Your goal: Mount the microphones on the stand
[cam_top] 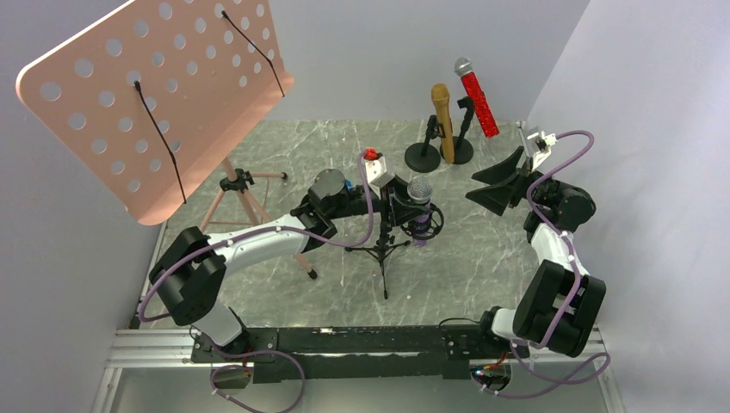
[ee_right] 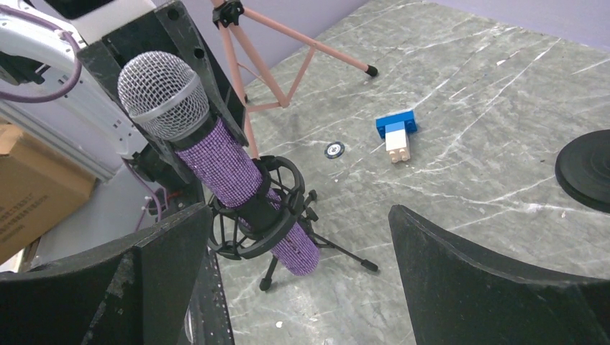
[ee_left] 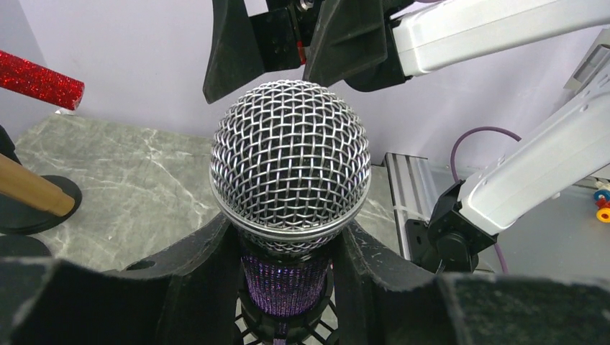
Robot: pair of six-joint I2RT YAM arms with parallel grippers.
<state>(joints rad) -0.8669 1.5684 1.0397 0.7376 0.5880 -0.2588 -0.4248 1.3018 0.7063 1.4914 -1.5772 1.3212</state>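
Note:
The purple glitter microphone (cam_top: 419, 205) with silver grille (ee_left: 290, 165) sits tilted in the black shock mount (ee_right: 241, 246) of a small tripod stand (cam_top: 385, 251). My left gripper (ee_left: 288, 248) grips its purple body just under the grille, one finger pressed on each side. To the right, my right gripper (cam_top: 499, 185) hangs open and empty, its fingers (ee_right: 467, 280) wide apart above the table, clear of the purple microphone (ee_right: 219, 169). At the back, the gold microphone (cam_top: 443, 120) and red glitter microphone (cam_top: 478, 103) stand in round-base stands (cam_top: 422, 157).
A pink perforated music stand (cam_top: 163, 95) on a tripod (cam_top: 250, 196) fills the left side. A blue-and-white brick (ee_right: 397, 133) and a small round disc (ee_right: 333, 149) lie on the marble table. A cardboard box (ee_right: 36, 187) sits off the table's edge.

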